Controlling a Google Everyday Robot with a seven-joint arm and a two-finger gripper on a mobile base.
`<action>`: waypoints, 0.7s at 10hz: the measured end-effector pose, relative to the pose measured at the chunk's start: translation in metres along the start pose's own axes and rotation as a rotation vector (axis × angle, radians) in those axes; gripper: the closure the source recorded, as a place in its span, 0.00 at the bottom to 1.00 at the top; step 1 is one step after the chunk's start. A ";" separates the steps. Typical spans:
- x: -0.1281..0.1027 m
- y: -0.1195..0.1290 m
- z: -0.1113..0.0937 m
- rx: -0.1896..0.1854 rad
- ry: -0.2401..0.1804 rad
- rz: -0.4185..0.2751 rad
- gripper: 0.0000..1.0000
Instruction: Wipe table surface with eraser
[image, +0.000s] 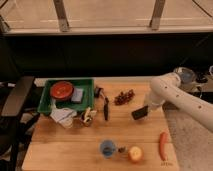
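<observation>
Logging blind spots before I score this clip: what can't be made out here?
Camera view:
- Gripper, right-centre over table surface, shut on eraser: whether eraser touches the wood is unclear from this angle.
- Bits beside blue cup: too small.
- Arm: base cut off by right edge.
- Object beside cloth: blurred.
</observation>
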 end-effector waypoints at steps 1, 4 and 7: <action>-0.004 -0.002 0.006 -0.005 0.017 -0.022 1.00; -0.034 -0.015 0.029 -0.015 0.041 -0.082 1.00; -0.041 -0.023 0.045 -0.019 0.042 -0.092 1.00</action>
